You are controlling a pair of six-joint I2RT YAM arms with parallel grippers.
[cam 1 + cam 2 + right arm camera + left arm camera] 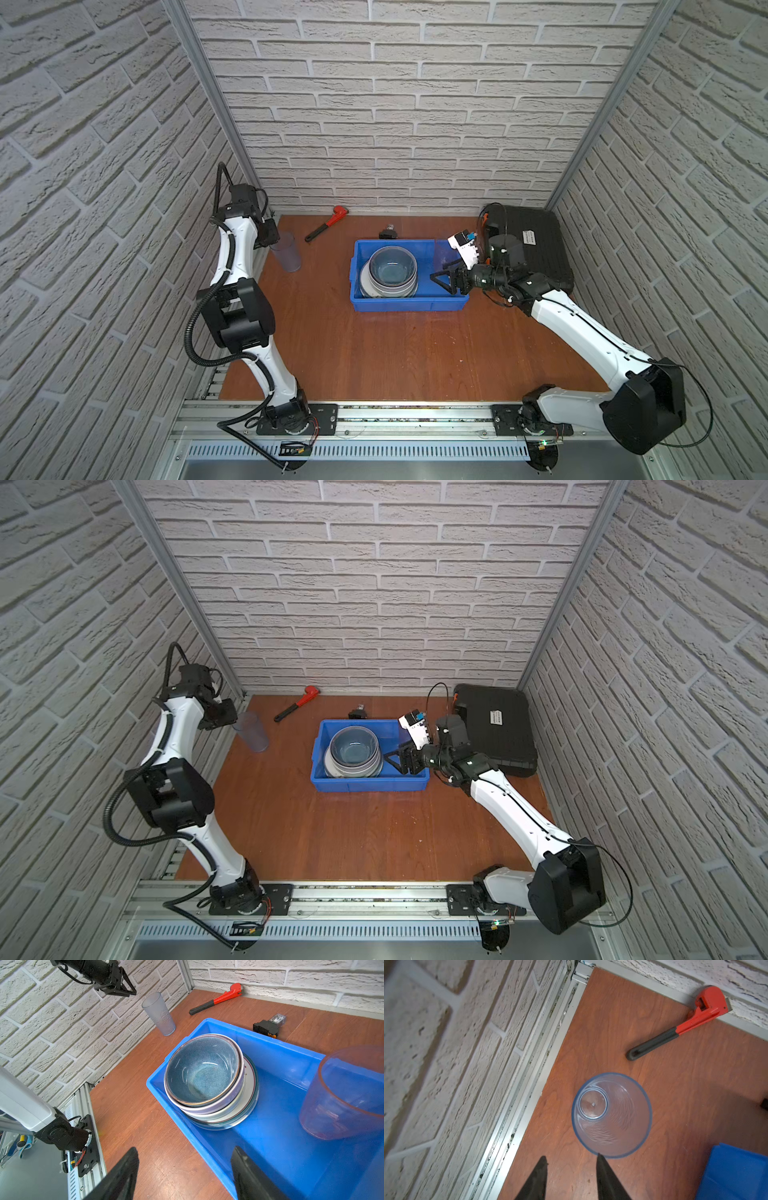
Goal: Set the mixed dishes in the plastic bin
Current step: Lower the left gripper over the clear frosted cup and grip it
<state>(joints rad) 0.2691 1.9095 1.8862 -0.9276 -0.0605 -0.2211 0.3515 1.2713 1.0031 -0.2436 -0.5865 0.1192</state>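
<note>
The blue plastic bin (407, 306) (370, 785) (276, 1053) stands mid-table. In its left half a dark blue bowl (201, 1070) (392, 270) nests in a lilac bowl (228, 1101) on stacked plates (252, 1093). A reddish tinted tumbler (342, 1095) (444, 253) stands upright in the bin's right end. My right gripper (441, 274) (184, 1148) hangs open over that end, beside this tumbler, holding nothing. A clear bluish tumbler (286, 253) (611, 1114) (160, 1014) stands upright at the far left. Above it my left gripper (270, 237) (571, 1156) is open and empty, both fingertips a little short of the rim.
A red-headed wrench (328, 224) (685, 1024) lies by the back wall. A small black part (388, 232) (268, 1027) sits behind the bin. A black ribbed case (528, 245) fills the back right corner. The left wall and rail run close to the bluish tumbler.
</note>
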